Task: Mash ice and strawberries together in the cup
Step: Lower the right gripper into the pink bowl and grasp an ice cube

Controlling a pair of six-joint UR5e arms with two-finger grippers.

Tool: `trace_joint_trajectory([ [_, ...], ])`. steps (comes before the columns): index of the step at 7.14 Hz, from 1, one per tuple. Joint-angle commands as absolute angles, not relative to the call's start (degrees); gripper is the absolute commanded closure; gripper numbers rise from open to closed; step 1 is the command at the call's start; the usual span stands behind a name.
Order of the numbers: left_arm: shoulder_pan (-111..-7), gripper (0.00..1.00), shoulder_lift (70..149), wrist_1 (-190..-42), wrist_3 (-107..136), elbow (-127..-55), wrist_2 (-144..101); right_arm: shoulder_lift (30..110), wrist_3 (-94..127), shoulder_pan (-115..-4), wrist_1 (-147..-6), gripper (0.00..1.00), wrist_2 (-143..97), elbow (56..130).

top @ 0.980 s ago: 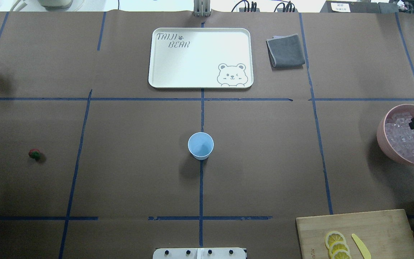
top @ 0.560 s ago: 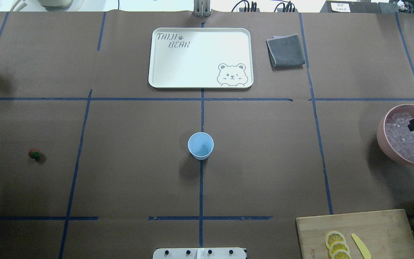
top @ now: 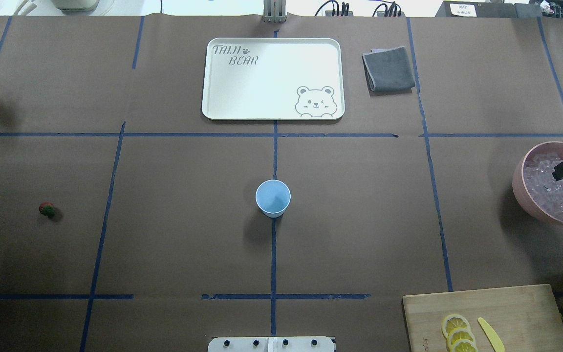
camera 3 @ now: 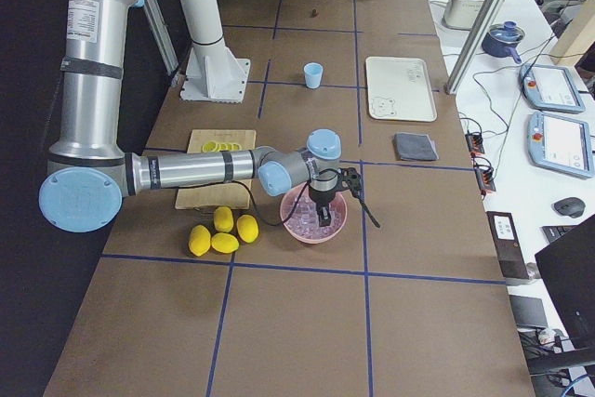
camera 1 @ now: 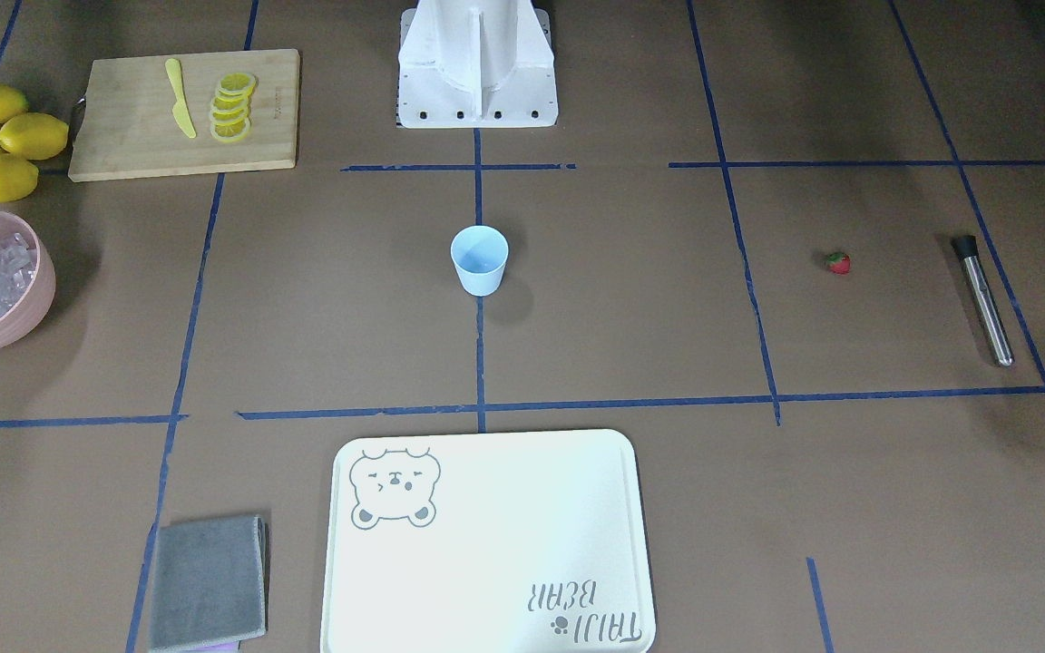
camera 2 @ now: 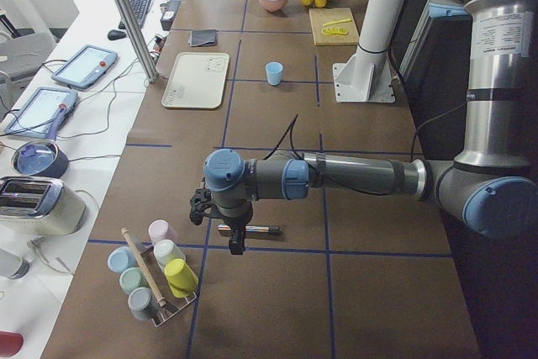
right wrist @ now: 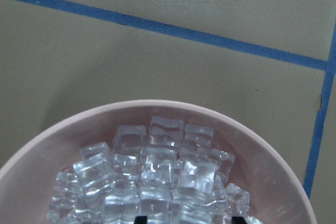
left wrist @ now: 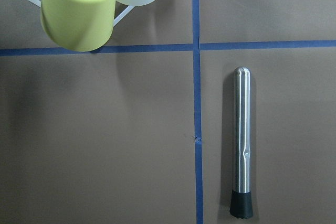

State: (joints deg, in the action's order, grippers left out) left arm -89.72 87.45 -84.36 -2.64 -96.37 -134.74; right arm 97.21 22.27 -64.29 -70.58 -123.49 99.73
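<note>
The pale blue cup [top: 272, 197] stands upright at the table's centre, with nothing in it that I can see. A tiny red strawberry [top: 47, 210] lies far to its left. The ice [right wrist: 157, 177] fills a pink bowl [top: 518, 188] at the right edge. My right gripper [right wrist: 189, 220] hangs over the ice, open, its two dark tips just showing with cubes between them. Only the exterior left view shows my left gripper [camera 2: 234, 237], above a steel muddler [left wrist: 241, 145]. I cannot tell whether it is open or shut.
A cream bear tray [top: 213, 112] and a folded grey cloth [top: 389, 68] lie at the far side. A cutting board [top: 506, 308] holds lemon slices and a yellow knife, with whole lemons [camera 1: 1, 141] beside it. A rack of coloured cups [camera 2: 155, 279] stands near the left gripper.
The right gripper's visible finger has shifted slightly left and lower over the ice in the pink bowl. The cup and strawberry have not moved.
</note>
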Motion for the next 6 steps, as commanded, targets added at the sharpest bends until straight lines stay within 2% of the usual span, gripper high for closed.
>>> trace_joint_trajectory([
  [1, -89.6, 0.0, 87.5, -84.4, -2.6, -96.3, -134.7, 97.2, 22.2, -64.2, -70.5, 0.59, -123.5, 99.7],
  [2, -89.6, 0.0, 87.5, -84.5, -2.6, -96.3, -134.7, 97.3, 22.2, -64.2, -70.5, 0.79, -123.5, 99.8],
  [3, -89.6, 0.0, 87.5, -84.5, -2.6, -96.3, -134.7, 97.3, 22.1, -64.2, -70.6, 0.94, -123.6, 99.8],
  [6, -89.6, 0.0, 87.5, -84.4, -2.6, -96.4, -134.7, 96.9, 22.0, -65.0, -71.4, 0.98, -124.1, 102.5],
])
